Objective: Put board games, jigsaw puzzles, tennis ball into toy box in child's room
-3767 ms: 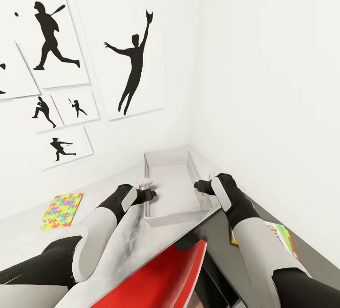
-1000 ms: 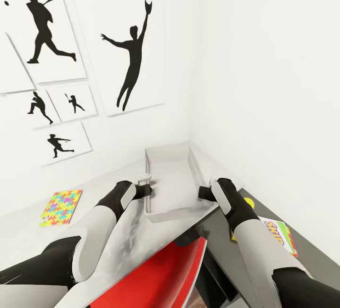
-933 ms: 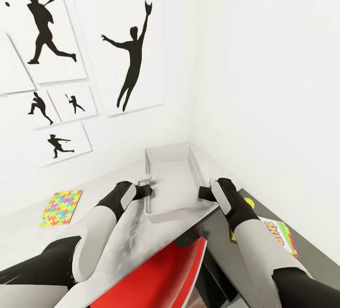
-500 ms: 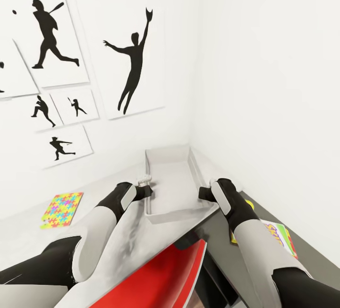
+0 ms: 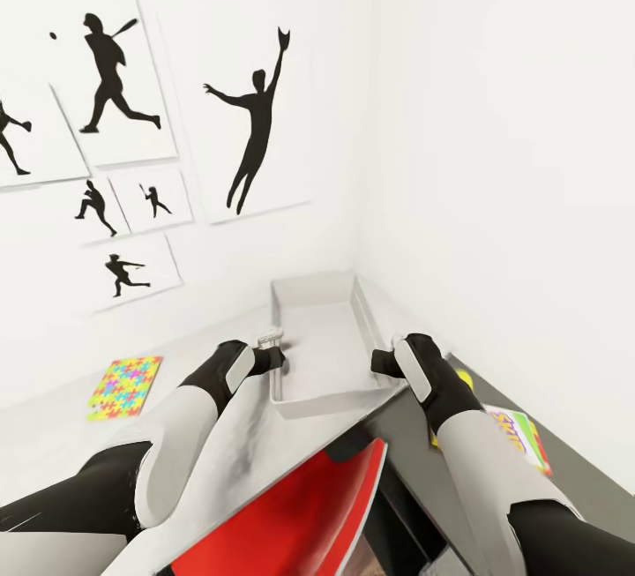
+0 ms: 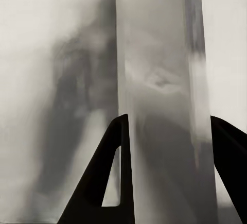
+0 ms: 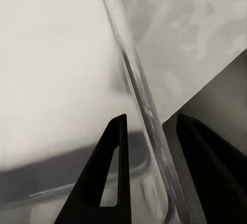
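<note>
Up close, both wrist views show each gripper astride a wall of the box (image 5: 322, 347): left gripper (image 6: 170, 131), right gripper (image 7: 149, 131). Beyond it, the head view adds a puzzle (image 5: 125, 375) and a game (image 5: 520, 435) whose lettering is unreadable.

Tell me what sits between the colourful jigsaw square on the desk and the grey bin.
The left hand, at the grey sloped-wall bin's near left wall, and its forearm stand between. Otherwise only bare pale desk top separates the multicolour jigsaw mat from the bin.

arms white-shelled – black joints and wrists (glossy), red chair at the desk, black triangular fingers (image 6: 110, 183)
</note>
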